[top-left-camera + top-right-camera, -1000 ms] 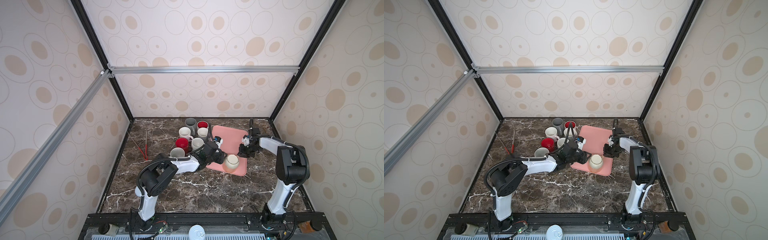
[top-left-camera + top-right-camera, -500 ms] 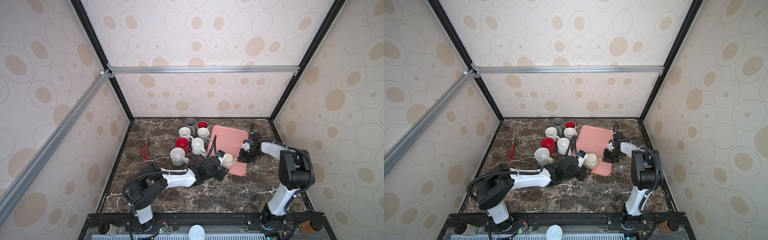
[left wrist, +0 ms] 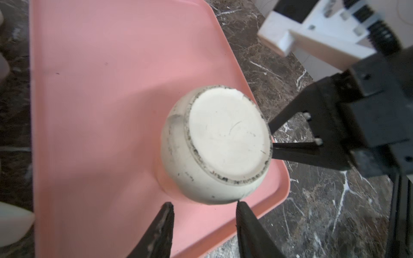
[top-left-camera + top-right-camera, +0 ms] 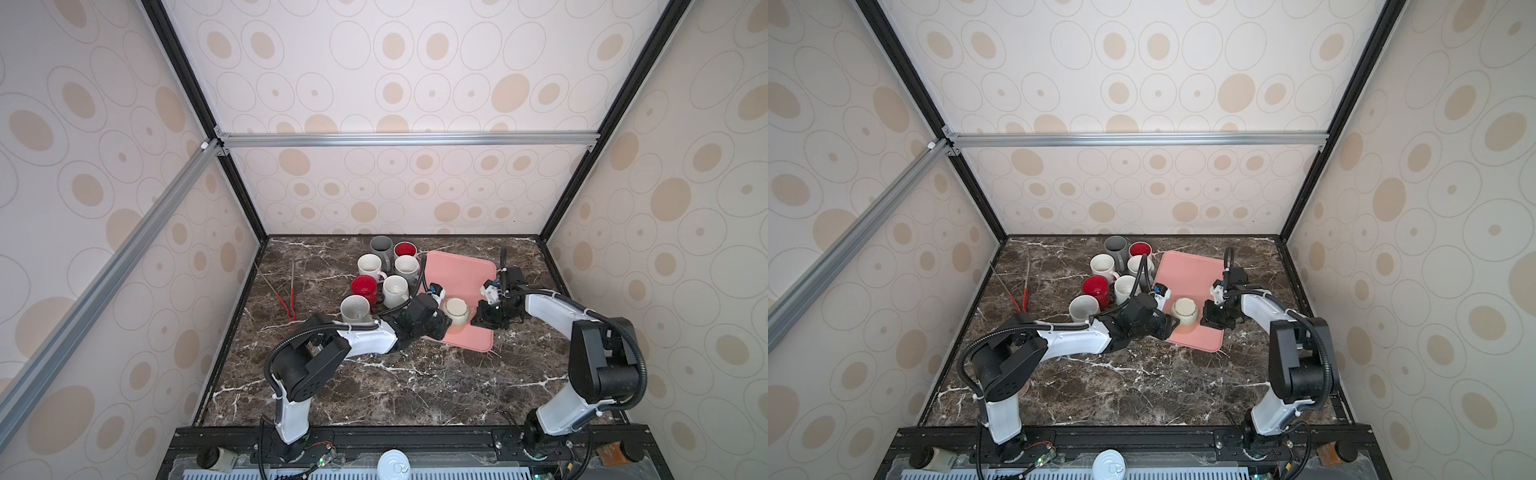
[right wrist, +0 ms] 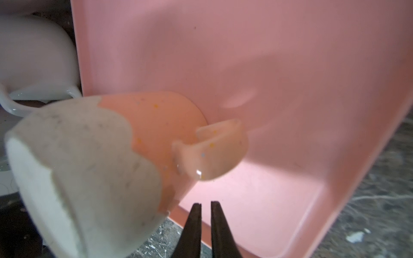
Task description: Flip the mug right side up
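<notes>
So the mug (image 4: 456, 311) is sitting mouth-down on the pink tray (image 4: 461, 270), near the tray's front edge, with its scuffed cream base facing straight up. Nothing's flipped yet. The handle (image 5: 214, 152) sticks out toward the right arm's side. The left tool (image 3: 204, 205) is parked just beside the mug with its jaws partly apart and nothing between them. In its wrist view the tips sit right at the mug's wall, and I can't tell if they're brushing it. The right tool (image 5: 206, 204) is on the opposite side, jaws pinched together on nothing and pointing at the handle, with the tips just short of it. To me this is the lining-up-the-grab stage: both arms bracket the mug, and neither has hold of it. For the next move I'd guess one of them has to commit. Either the right tool opens up and takes the handle, or the left one spreads wider and gets around the body. Its gap looks narrower than the mug from that angle, though that's hard to judge. After that it's lift clear of the tray, roll it over and set it down. The bunch of other mugs (image 4: 386, 274) on the table (image 4: 374, 374) sits just beside the tray, so the swing needs some care.
</notes>
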### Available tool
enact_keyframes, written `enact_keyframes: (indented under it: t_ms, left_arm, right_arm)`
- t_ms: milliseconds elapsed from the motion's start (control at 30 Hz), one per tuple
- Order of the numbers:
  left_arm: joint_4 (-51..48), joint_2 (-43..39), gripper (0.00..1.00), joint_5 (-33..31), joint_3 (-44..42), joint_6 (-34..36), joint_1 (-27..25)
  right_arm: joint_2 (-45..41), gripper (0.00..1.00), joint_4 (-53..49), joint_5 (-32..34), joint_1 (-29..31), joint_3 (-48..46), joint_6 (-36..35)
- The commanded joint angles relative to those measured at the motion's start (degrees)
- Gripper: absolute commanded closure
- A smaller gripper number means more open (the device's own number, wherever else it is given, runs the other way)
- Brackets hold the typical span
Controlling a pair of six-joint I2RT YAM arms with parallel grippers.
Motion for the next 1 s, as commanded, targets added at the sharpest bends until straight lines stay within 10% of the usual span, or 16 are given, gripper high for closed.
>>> enact_keyframes:
  t_ms: [0,500,967]
  left_arm:
    - [-1.2,0.6,0.54,-0.2,2.2,-1.0,0.4]
    - [2.1,1.7,0.56,3.1,0.8,-5.0,-1.5]
    - [-6.5,7.1,0.52,3.3,12.8,-1.6,3.9]
  right_arm:
    - [-2.5,0.87,-1.6,3.6,-1.2,1.9,1.8]
    - [14.8,0.88,7.1,-1.3,-2.0,13.1,2.8]
    - [2.4,0.88,15.4,-3.3,5.0,-7.4,10.7]
